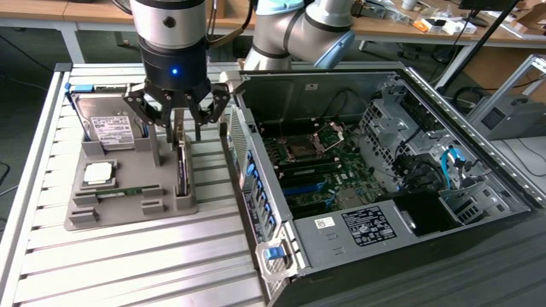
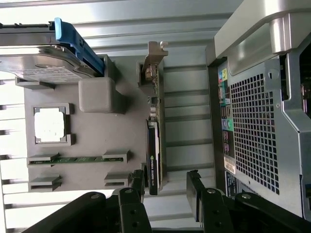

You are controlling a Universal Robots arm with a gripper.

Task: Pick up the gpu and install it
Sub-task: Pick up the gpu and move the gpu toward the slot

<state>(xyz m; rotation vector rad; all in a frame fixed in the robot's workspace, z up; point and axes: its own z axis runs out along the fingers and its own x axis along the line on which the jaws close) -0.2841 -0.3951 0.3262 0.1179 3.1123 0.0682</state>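
The gpu (image 1: 181, 171) stands on edge in a slot of the grey holder tray (image 1: 128, 211), a thin green card with a black cooler and a silver end bracket (image 2: 154, 54). My gripper (image 1: 186, 135) hangs right over it, open. In the wrist view the gpu (image 2: 154, 131) runs lengthwise toward the gripper (image 2: 165, 186), and its cooler end sits between the two black fingers (image 2: 195, 189), closer to one of them. I see a gap on the other side, so nothing is gripped.
The tray also holds a hard drive (image 1: 107, 125) with a blue clip, a processor (image 1: 98, 171) and a memory stick (image 1: 119, 190). The open computer case (image 1: 375, 173) lies close beside the tray on the exterior view's right, motherboard (image 1: 316, 173) exposed. Its perforated rear wall (image 2: 252, 131) stands near the gpu.
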